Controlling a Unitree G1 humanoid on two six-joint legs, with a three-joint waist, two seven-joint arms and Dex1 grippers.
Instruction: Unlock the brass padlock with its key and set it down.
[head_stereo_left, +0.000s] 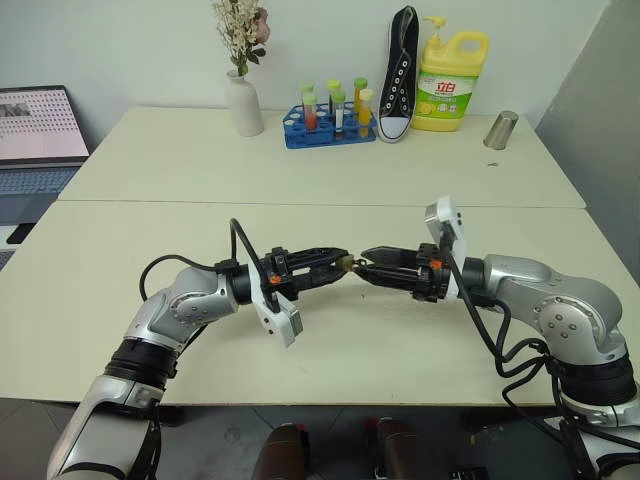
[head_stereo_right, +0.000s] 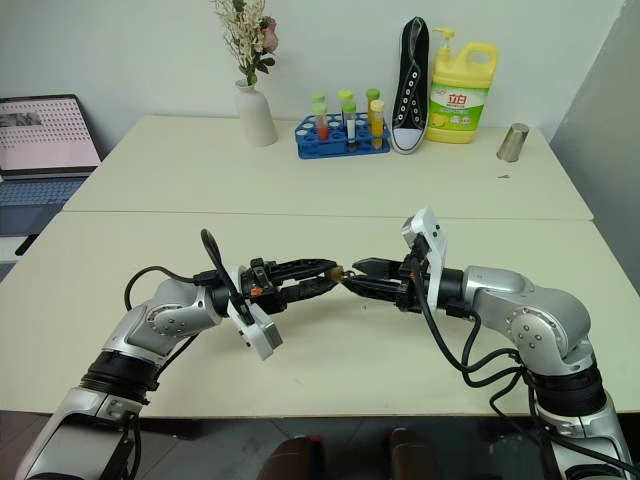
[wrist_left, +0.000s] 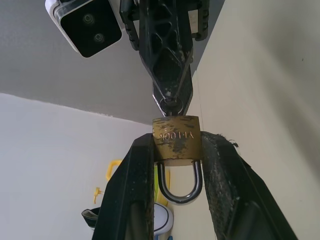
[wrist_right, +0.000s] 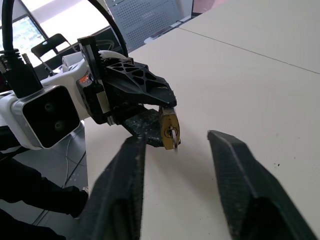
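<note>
The brass padlock (wrist_left: 176, 140) is clamped by its body between the fingers of my left gripper (head_stereo_left: 338, 260), silver shackle pointing back toward that wrist, held in the air above the table (head_stereo_left: 330, 350). The key (wrist_right: 173, 137) sticks out of the padlock's bottom face. My right gripper (head_stereo_left: 366, 256) faces the left one tip to tip. Its fingertips are still apart, closing on the key's head (wrist_left: 172, 104). Both grippers lie roughly level over the near table's middle.
On the far table stand a white vase (head_stereo_left: 243, 102), a blue rack of test tubes (head_stereo_left: 328, 128), a black shoe (head_stereo_left: 398, 75), a yellow detergent bottle (head_stereo_left: 450, 80) and a metal cup (head_stereo_left: 501, 130). A laptop (head_stereo_left: 35, 130) sits at the far left.
</note>
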